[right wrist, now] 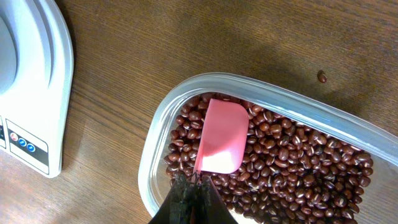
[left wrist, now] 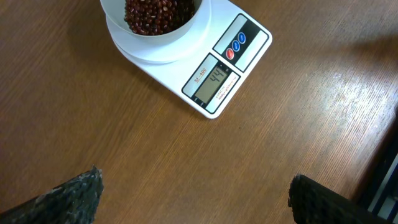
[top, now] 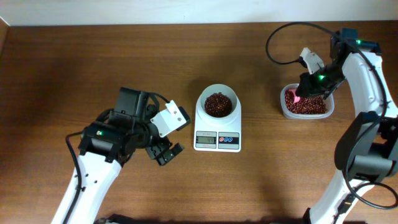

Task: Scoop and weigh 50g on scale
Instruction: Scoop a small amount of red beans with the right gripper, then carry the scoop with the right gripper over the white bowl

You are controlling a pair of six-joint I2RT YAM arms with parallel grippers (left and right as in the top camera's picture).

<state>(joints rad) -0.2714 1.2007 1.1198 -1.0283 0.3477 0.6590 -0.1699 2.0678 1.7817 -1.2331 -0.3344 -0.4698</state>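
For a top-up, the pink plastic scoop is clamped by the closed right gripper in the clear bean tub, right of the white rectangular scale at centre; a small dig into the beans is needed.

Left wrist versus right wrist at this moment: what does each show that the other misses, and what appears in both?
Only the left wrist: the scale display, the bowl of beans on it, and the open left pincer, holding nothing.
Only the right wrist: the tub of beans, the pink scoop over them, gripped by the shut right pincer, and a stray bean outside the tub.
Both: the scale with its buttons, and the table.
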